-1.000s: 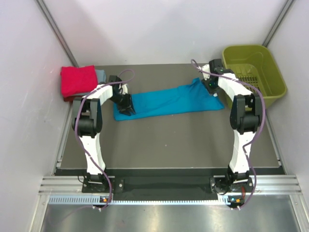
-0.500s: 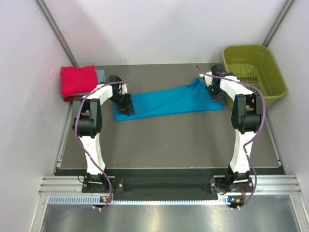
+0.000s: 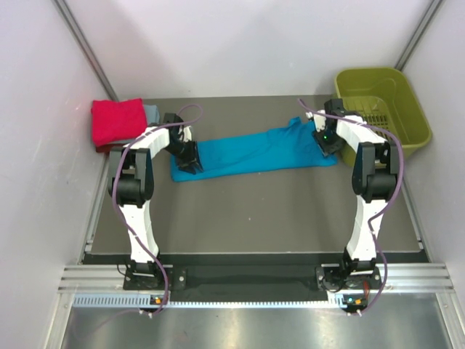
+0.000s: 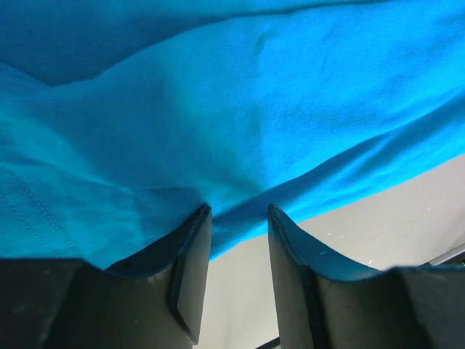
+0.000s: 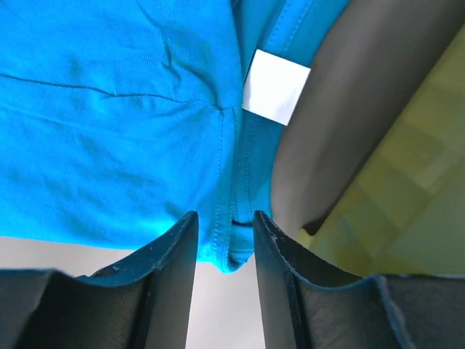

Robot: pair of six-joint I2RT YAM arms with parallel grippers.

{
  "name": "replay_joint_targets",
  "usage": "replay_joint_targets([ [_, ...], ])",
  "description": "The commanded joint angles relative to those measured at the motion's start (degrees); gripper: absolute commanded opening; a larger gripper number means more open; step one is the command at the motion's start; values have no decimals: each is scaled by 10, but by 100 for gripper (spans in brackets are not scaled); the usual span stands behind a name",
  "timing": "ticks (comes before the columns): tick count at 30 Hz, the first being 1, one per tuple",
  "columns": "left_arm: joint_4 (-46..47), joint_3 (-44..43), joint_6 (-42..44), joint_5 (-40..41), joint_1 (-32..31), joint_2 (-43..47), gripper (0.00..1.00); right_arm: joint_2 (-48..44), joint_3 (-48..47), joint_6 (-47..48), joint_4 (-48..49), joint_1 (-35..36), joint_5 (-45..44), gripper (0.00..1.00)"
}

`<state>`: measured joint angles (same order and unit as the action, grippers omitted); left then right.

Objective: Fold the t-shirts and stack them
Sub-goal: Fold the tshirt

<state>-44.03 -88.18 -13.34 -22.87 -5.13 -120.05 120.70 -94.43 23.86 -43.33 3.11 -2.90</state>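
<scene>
I have the grey counter [image 3: 254, 211] in full view from above. The teal shirt [image 3: 254, 151] is the biggest thing on it. It lies flat as a long narrow band across the far half, running from near the left edge toward the far right corner.

The olive-green basket [image 3: 418, 120] stands at that far right corner, just beyond the shirt's right end. At the far left corner sits the folded red shirt [image 3: 116, 120]. A folded grey-blue shirt [image 3: 151, 113] peeks out along its right side, touching it.

My left end effector [image 4: 239, 209] is down at the teal shirt's left end. Its jaws stand part-way apart, with the shirt's near edge lying across the gap at the tips and bare counter showing between the fingers behind it. I see no pinch on the cloth.

My right end effector [image 5: 225, 214] is at the shirt's right end. Its jaws are also apart, and a stitched hem corner sits between the tips. A small white label [image 5: 275, 86] shows on the shirt just past them.
</scene>
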Motion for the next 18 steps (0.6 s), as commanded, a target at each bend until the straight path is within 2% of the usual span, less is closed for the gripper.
replay_joint_targets([
  [1,-5,10,19,43,4,8,43,-32,-14,0,-1,-7,4,37],
  [3,-4,9,20,46,3,10,43,-28,-11,0,-1,-9,8,34],
  [4,-5,8,20,47,3,10,43,-23,-12,-1,-3,-9,11,21],
  [5,-4,8,21,47,3,11,43,-22,-12,-2,-4,-12,13,15],
  [8,-5,12,24,52,3,13,43,-28,-8,-3,-8,-13,18,1],
  [18,-4,15,21,54,3,6,43,-87,35,0,-24,-27,26,0],
])
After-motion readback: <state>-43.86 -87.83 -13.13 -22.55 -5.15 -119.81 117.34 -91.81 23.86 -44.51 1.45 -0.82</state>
